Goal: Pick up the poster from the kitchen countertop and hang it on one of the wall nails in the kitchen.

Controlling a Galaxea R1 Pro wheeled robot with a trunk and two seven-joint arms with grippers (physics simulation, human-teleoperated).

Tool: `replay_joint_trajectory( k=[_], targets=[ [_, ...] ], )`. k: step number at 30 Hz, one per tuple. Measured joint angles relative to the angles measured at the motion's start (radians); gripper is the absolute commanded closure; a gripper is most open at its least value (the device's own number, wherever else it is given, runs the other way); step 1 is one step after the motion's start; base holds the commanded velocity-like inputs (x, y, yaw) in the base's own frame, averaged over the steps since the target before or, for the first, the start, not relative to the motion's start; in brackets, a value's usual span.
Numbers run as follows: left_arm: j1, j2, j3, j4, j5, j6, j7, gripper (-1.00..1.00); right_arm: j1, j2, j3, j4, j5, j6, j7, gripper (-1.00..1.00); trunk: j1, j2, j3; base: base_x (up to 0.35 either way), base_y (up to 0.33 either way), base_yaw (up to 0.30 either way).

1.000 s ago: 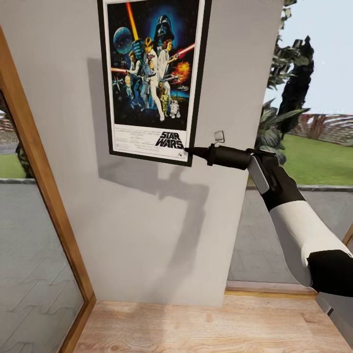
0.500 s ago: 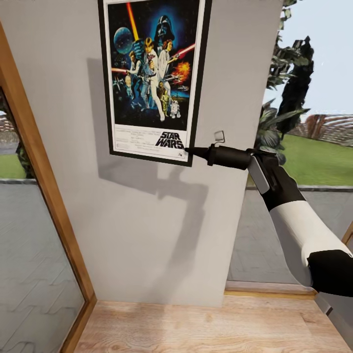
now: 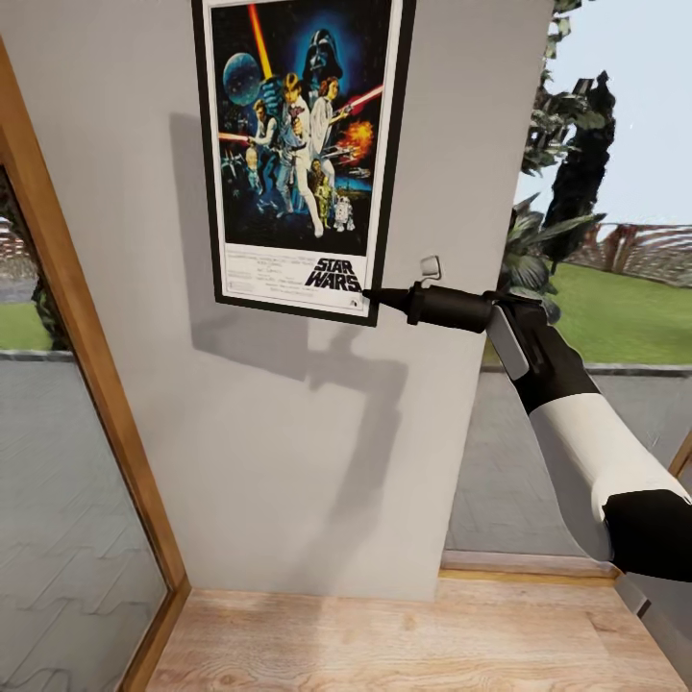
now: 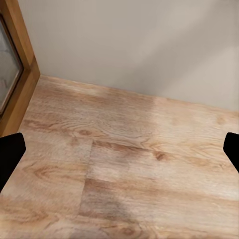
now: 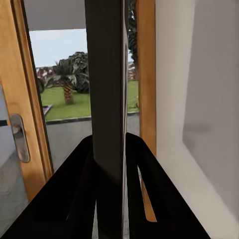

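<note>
The Star Wars poster [image 3: 298,144] stands upright a little in front of the grey wall [image 3: 288,432], its top cut off by the head view's edge. My right gripper [image 3: 370,296] is shut on the poster's lower right corner, the arm reaching in from the right. In the right wrist view the poster [image 5: 107,99] appears edge-on as a dark strip clamped between the black fingers [image 5: 79,169]. A small grey wall nail [image 3: 430,266] sticks out just above the right gripper's body. My left gripper [image 4: 119,149] hangs open over the wooden floor, holding nothing. The kitchen countertop is out of view.
A wood-framed glass door [image 3: 58,317] stands left of the wall section, and another wooden frame with a handle [image 5: 19,137] shows in the right wrist view. Wooden floor [image 3: 404,644] lies below. Garden and plants [image 3: 577,192] lie beyond the glass at right.
</note>
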Motion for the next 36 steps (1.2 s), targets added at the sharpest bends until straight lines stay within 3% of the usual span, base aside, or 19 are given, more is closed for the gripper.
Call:
replay_joint_trajectory(
  k=[36],
  targets=[
    [0.0,0.0,0.0,-0.001,-0.001,0.0,0.001,-1.0,0.0,-0.001,0.0,0.0,0.0,0.0,0.001,1.0,0.0,0.0,0.0,0.0,0.0,0.0]
  ],
)
